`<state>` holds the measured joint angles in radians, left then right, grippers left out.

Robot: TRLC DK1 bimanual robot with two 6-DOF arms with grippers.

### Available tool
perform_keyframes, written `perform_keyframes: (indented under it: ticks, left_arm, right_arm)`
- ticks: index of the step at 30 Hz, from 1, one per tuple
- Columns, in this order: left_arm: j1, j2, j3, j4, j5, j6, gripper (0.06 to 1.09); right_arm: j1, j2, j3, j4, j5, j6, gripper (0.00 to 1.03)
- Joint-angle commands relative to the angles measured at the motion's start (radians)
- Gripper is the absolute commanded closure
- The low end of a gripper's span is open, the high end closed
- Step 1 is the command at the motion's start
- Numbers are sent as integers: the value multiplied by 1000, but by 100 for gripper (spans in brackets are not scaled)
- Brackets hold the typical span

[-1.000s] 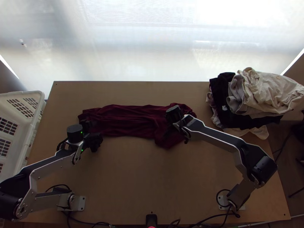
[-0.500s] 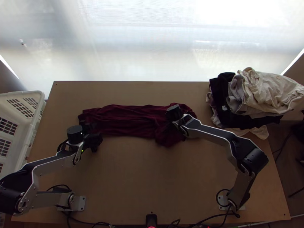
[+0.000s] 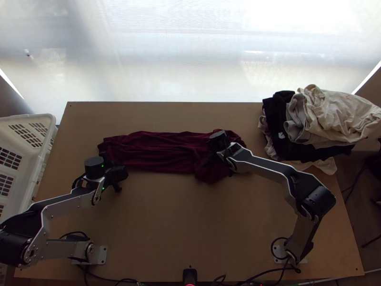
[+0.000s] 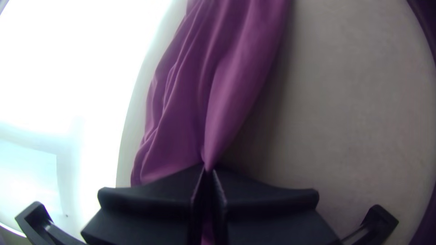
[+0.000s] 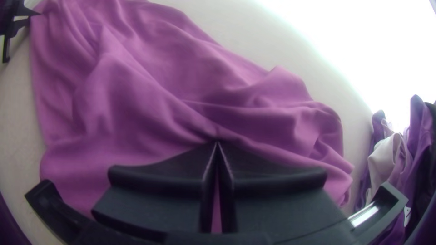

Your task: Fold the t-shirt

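Across the table's upper middle lies the dark red t-shirt [image 3: 162,151], gathered into a long wrinkled strip. My left gripper [image 3: 112,170] is at its left end; in the left wrist view that gripper [image 4: 208,170] is shut on a pinch of the shirt [image 4: 218,81], whose folds run out from the fingertips. Over the shirt's right part is my right gripper [image 3: 226,164]. The right wrist view has this gripper [image 5: 217,144] with its fingertips together at a crease of the bunched shirt [image 5: 136,109]; a little cloth seems caught between them.
A pile of clothes [image 3: 328,114], cream, grey and black, lies at the table's upper right corner. The white basket [image 3: 40,143] stands against the left side. Cables [image 3: 247,281] run along the near edge beside a small black device [image 3: 189,275].
The right arm's elbow has swung inward and its gripper has shifted slightly. At the shirt's lower right, the near edge has drawn up a little. The left arm has barely moved.
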<state>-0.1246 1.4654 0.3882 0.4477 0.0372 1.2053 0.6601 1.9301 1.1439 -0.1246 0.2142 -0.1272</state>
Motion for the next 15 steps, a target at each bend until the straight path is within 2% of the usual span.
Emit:
perform_keyframes:
  ticks: [1,5,12,15]
  left_arm:
    - [-32,-148,6,13,9,22,100]
    - [-118,-249,12,13,10,59,100]
    - [-170,-240,38,11,9,62,100]
    - [-199,-252,20,14,35,131,100]
  right_arm:
    - [12,-20,-9,-29,-15,5,100]
    - [15,-33,-4,-35,-19,5,100]
    - [13,-62,-10,-47,-19,6,100]
    - [1,-92,-21,-58,-18,1,100]
